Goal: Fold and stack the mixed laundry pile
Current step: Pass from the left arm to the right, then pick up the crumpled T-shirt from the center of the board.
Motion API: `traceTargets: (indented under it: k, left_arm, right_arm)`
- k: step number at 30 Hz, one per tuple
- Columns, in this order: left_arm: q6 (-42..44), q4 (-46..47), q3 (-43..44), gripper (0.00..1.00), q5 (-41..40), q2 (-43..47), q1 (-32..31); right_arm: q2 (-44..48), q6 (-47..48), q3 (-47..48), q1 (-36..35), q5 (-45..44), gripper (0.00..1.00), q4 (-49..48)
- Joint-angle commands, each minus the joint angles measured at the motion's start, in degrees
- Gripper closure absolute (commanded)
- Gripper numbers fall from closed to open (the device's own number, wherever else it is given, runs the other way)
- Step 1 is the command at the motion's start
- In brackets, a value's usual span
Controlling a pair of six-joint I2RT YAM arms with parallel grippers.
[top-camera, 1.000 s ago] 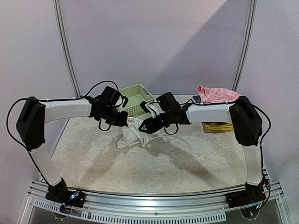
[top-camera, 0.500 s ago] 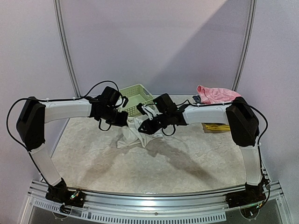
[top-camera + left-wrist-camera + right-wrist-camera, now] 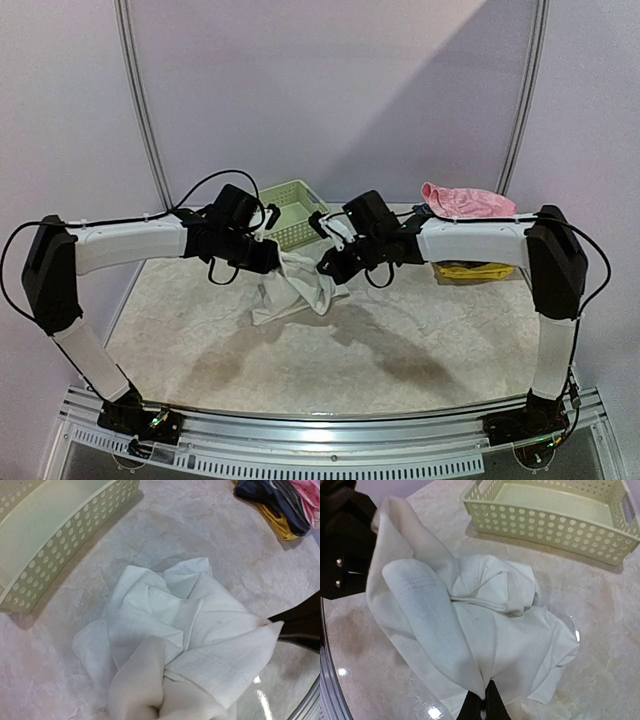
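The white garment (image 3: 296, 288) hangs crumpled between both grippers, with its lower part resting on the table. My left gripper (image 3: 272, 258) is shut on one upper corner; in the left wrist view the cloth (image 3: 175, 630) bunches over the jaws and hides the left gripper (image 3: 160, 712). My right gripper (image 3: 326, 268) is shut on another edge, and the right wrist view shows the right gripper (image 3: 485, 707) pinching a fold of the white garment (image 3: 470, 620). The pink garment (image 3: 462, 200) lies at the back right, apart from both grippers.
The pale green basket (image 3: 290, 212) stands just behind the grippers, with its wall (image 3: 555, 525) close beyond the white garment. Folded dark blue and yellow clothes (image 3: 466, 270) lie at the right under the right arm, and also show as a stack (image 3: 275, 510) in the left wrist view.
My right gripper has shut on the white garment's edge. Both arms have shifted outward and the cloth now stretches a little wider between them.
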State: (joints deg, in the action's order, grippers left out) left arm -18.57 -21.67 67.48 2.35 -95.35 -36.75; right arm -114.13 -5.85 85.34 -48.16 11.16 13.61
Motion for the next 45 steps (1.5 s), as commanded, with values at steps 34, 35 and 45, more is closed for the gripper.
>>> traceTargets:
  k: [34,35,45]
  left_arm:
    - [13.5,18.2,-10.0,0.14,4.6,20.7,-8.6]
    - [13.0,19.3,-9.9,0.23,4.8,20.2,-8.6]
    - [12.1,27.3,-8.2,0.61,7.5,15.7,-9.5]
  right_arm:
    - [24.7,10.0,4.7,-0.4,-6.0,1.00,5.5]
    - [25.0,10.1,5.0,-0.4,-5.7,1.00,5.7]
    - [26.9,9.8,6.6,-0.4,-3.9,1.00,6.7]
